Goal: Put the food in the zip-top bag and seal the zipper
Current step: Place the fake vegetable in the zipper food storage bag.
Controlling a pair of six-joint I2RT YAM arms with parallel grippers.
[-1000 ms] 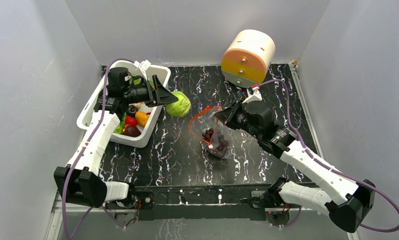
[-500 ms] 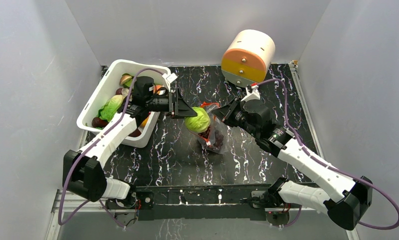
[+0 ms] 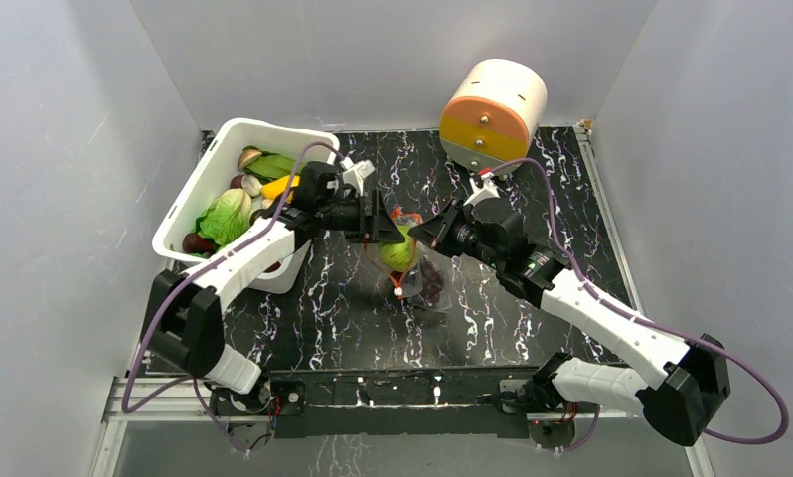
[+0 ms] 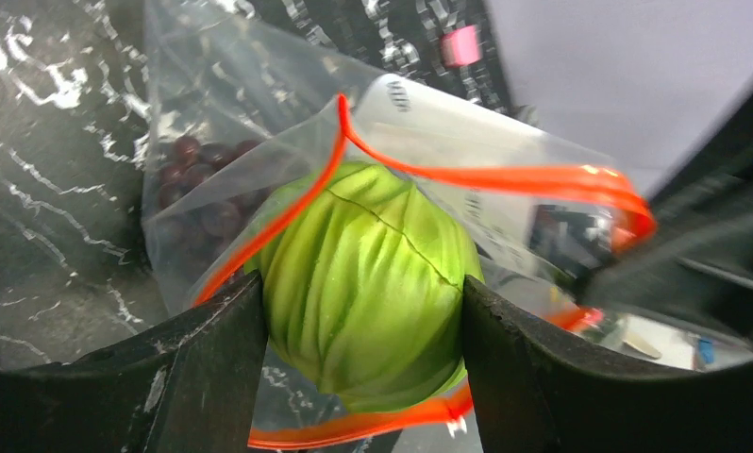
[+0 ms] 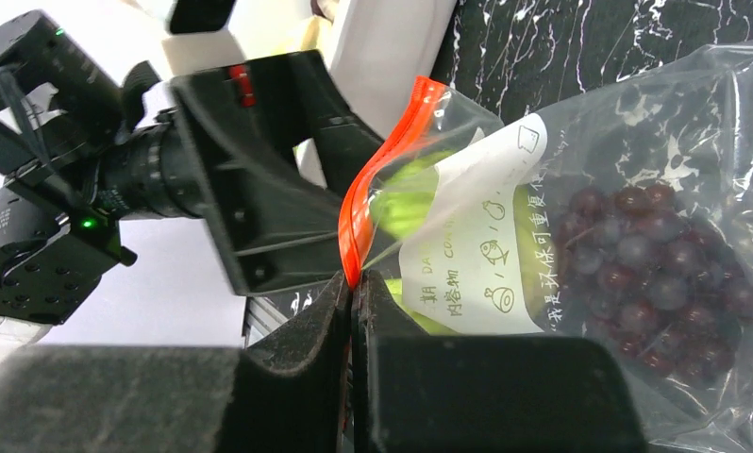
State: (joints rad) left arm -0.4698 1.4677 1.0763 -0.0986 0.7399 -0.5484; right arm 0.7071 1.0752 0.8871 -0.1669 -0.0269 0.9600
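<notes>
My left gripper (image 4: 361, 288) is shut on the round green cabbage (image 4: 363, 274), gripping it on both sides. The cabbage sits partway inside the mouth of the clear zip-top bag (image 4: 212, 123), ringed by the orange-red zipper (image 4: 486, 177). My right gripper (image 5: 354, 283) is shut on the zipper (image 5: 363, 217) and holds the mouth up and open. A dark purple grape bunch (image 5: 656, 274) lies at the bag's bottom. From above, both grippers, left (image 3: 388, 231) and right (image 3: 419, 231), meet over the bag (image 3: 427, 288) at the table's middle.
A white bin (image 3: 189, 204) at the left holds more toy food, among it a leafy green piece (image 3: 224, 214) and a yellow one (image 3: 278, 185). A cream, orange and yellow drum-shaped object (image 3: 492, 114) stands at the back right. Grey walls close in three sides.
My left arm has carried the cabbage from beside the bin rightward into the bag's mouth. My right gripper has kept its hold on the zipper edge and shifted slightly left.
</notes>
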